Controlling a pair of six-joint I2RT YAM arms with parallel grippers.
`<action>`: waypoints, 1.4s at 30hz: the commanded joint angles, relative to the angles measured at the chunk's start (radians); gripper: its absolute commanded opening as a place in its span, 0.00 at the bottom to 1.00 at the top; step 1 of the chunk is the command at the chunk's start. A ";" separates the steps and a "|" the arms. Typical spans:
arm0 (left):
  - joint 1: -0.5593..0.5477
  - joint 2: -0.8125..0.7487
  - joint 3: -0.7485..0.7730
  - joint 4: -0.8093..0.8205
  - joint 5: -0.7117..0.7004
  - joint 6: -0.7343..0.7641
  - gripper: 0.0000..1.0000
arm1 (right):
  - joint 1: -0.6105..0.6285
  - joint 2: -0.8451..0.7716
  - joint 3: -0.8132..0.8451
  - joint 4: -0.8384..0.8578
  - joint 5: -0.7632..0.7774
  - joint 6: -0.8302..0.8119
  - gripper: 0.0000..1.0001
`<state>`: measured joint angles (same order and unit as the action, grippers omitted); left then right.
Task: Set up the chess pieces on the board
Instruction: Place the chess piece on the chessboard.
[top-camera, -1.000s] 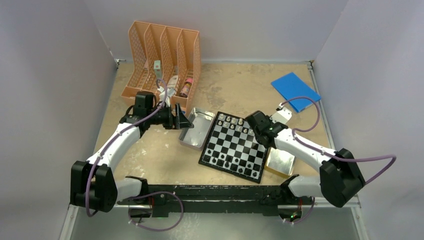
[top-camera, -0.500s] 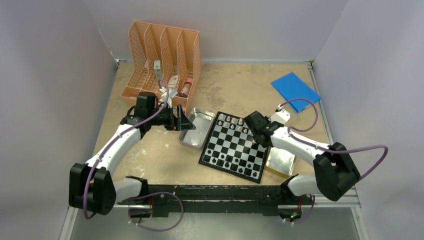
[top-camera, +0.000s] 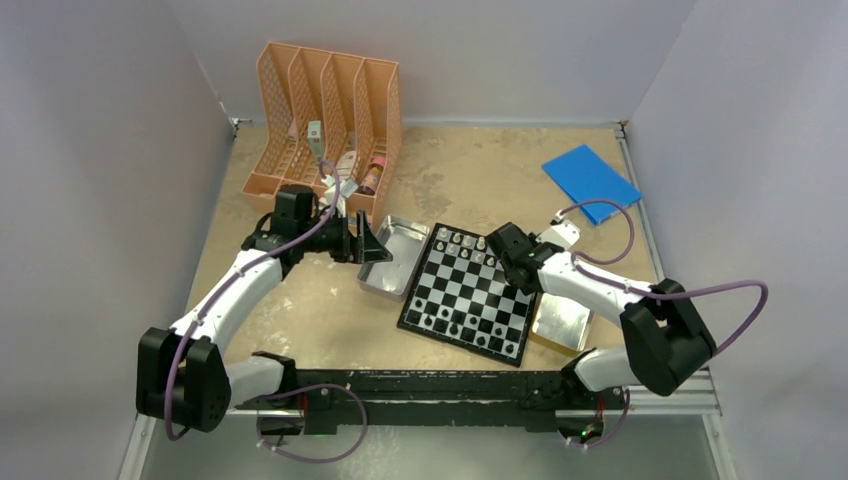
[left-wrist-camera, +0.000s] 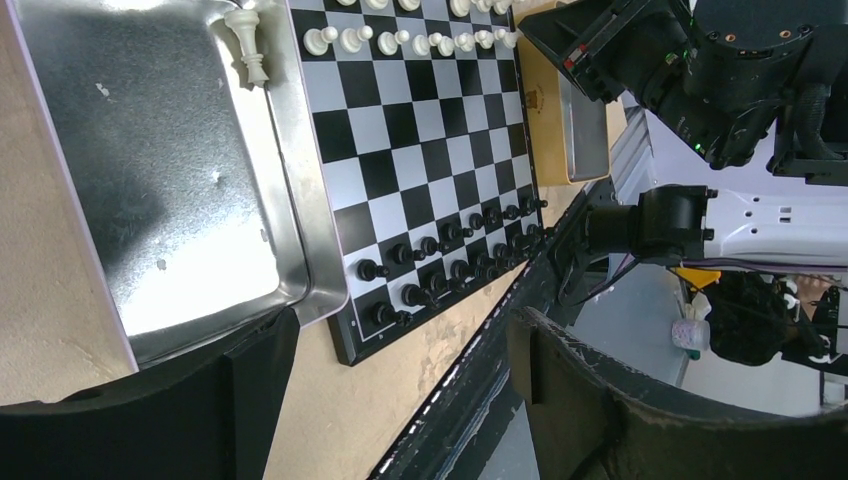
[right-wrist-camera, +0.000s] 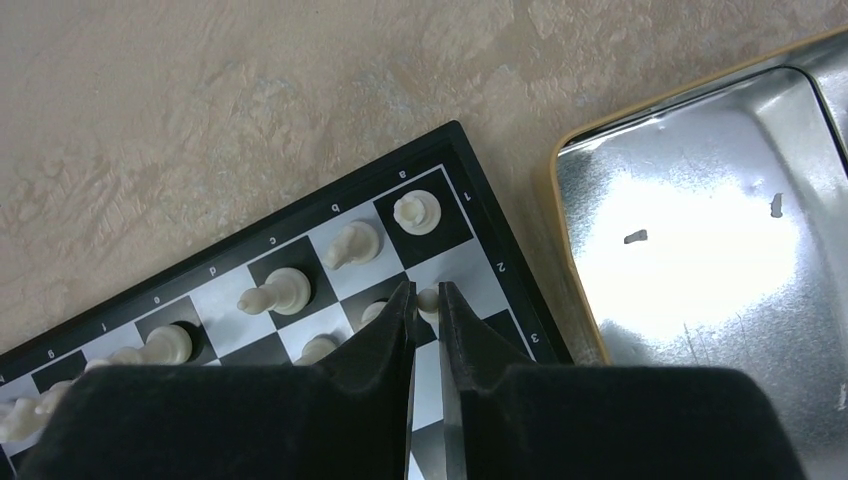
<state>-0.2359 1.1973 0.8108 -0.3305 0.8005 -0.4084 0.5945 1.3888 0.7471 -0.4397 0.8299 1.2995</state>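
The checkered board (top-camera: 468, 295) lies mid-table, with white chessmen (top-camera: 462, 240) along its far edge and black chessmen (top-camera: 455, 325) along its near edge. My right gripper (top-camera: 506, 252) is at the board's far right corner. In the right wrist view (right-wrist-camera: 426, 298) its fingers pinch a white pawn (right-wrist-camera: 428, 300) standing on the second-row square by the rim (right-wrist-camera: 490, 240), next to a white rook (right-wrist-camera: 417, 212). My left gripper (top-camera: 368, 246) is open and empty over the left tin (top-camera: 392, 258). One white piece (left-wrist-camera: 247, 40) lies in that tin.
A second shiny tin (top-camera: 560, 322) lies by the board's right side. An orange file rack (top-camera: 325, 120) stands at the back left. A blue pad (top-camera: 590, 183) lies at the back right. The arms' base rail (top-camera: 430, 385) runs along the near edge.
My right arm has shifted a little left and down at the board's far right corner. My left gripper has edged slightly right over the tin.
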 joint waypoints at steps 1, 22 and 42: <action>-0.008 -0.024 0.036 0.017 0.001 0.008 0.77 | -0.004 0.011 -0.004 -0.016 0.067 0.064 0.16; -0.034 -0.055 0.041 -0.004 -0.043 0.023 0.78 | -0.004 0.029 0.003 -0.039 0.081 0.099 0.19; -0.034 -0.041 0.026 -0.002 -0.022 0.028 0.79 | -0.004 -0.008 0.039 -0.099 0.112 0.096 0.28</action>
<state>-0.2649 1.1648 0.8116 -0.3580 0.7528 -0.3996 0.5941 1.4200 0.7448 -0.4759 0.8711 1.3701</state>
